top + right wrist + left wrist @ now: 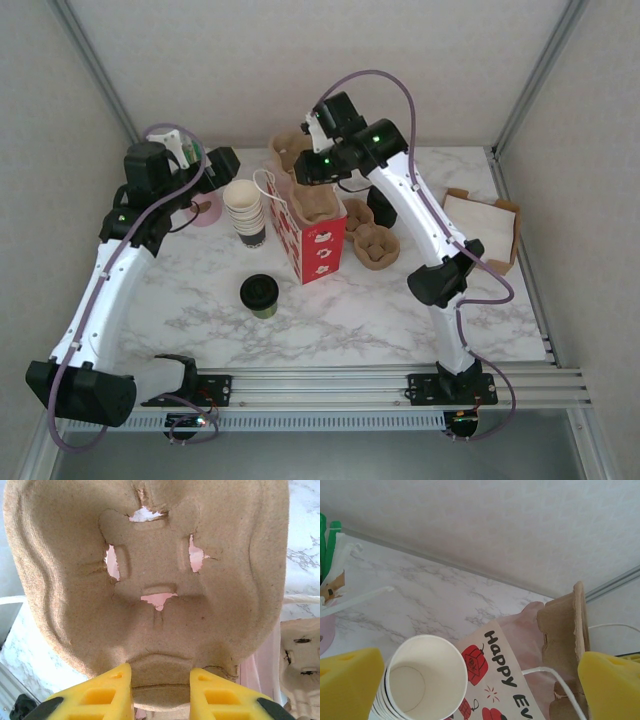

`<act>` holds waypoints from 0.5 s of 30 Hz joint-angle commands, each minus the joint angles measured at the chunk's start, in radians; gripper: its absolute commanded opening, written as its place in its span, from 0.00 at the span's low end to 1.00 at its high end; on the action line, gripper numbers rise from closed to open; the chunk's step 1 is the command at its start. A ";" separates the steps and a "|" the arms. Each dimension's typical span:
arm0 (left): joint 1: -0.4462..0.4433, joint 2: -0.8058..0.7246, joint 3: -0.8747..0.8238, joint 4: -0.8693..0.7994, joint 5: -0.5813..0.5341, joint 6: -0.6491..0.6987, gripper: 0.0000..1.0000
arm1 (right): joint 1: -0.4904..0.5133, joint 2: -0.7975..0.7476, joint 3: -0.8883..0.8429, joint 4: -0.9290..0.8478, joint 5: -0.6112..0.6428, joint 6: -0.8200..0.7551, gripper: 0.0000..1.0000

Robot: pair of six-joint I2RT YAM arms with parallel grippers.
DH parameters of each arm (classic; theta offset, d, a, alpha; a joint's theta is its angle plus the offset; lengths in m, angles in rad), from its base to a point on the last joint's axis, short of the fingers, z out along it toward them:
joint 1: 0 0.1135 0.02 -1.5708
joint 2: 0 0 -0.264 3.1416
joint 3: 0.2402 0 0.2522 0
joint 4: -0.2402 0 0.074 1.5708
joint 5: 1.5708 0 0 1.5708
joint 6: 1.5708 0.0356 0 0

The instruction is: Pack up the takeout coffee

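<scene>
Much bare marble surrounds takeout coffee.

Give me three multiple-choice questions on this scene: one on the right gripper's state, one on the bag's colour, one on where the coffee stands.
1. The right gripper is:
A. open
B. shut on the carrier
C. shut on a lid

2. The bag is mainly:
A. blue
B. red
C. green

3. The coffee stands:
A. inside the bag
B. in the right gripper
C. on the table, outside the bag

Answers:
1 B, the yellow fingers pinch the carrier's edge.
2 B, its printed side is red.
3 C, the lidded cup stands alone on the marble.
</scene>
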 commanded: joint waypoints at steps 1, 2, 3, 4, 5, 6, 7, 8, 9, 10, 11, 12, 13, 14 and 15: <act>0.009 -0.014 -0.011 0.029 0.029 -0.014 1.00 | 0.029 0.024 0.007 -0.029 0.065 -0.028 0.26; 0.008 -0.015 -0.012 0.028 0.029 -0.015 1.00 | 0.033 0.027 0.007 -0.030 0.073 -0.032 0.26; 0.008 -0.013 -0.012 0.029 0.029 -0.015 1.00 | 0.037 0.029 0.008 -0.032 0.079 -0.034 0.26; 0.008 -0.013 -0.012 0.028 0.029 -0.016 1.00 | 0.040 0.033 0.007 -0.032 0.085 -0.035 0.26; 0.009 -0.013 -0.012 0.029 0.030 -0.015 1.00 | 0.041 0.036 0.009 -0.034 0.089 -0.034 0.26; 0.008 -0.013 -0.012 0.029 0.030 -0.016 1.00 | 0.040 0.039 0.008 -0.036 0.096 -0.035 0.26; 0.008 -0.013 -0.014 0.031 0.031 -0.016 1.00 | 0.041 0.042 0.008 -0.039 0.106 -0.036 0.26; 0.008 -0.012 -0.014 0.031 0.032 -0.017 1.00 | 0.041 0.044 0.007 -0.042 0.113 -0.037 0.26; 0.007 -0.011 -0.015 0.032 0.033 -0.016 1.00 | 0.041 0.048 0.007 -0.045 0.121 -0.037 0.26; 0.008 -0.010 -0.016 0.035 0.034 -0.019 1.00 | 0.040 0.052 0.009 -0.050 0.130 -0.038 0.26; 0.009 -0.009 -0.017 0.035 0.036 -0.019 1.00 | 0.064 0.055 0.007 -0.054 0.137 -0.038 0.26; 0.008 -0.008 -0.018 0.038 0.036 -0.020 1.00 | 0.067 0.057 0.009 -0.057 0.144 -0.036 0.26; 0.008 -0.007 -0.018 0.038 0.038 -0.020 1.00 | 0.069 0.061 0.008 -0.062 0.150 -0.033 0.26; 0.008 -0.005 -0.020 0.039 0.038 -0.022 0.99 | 0.071 0.062 0.009 -0.063 0.153 -0.030 0.25; 0.008 -0.004 -0.020 0.042 0.040 -0.022 1.00 | 0.071 0.065 0.007 -0.067 0.156 -0.029 0.26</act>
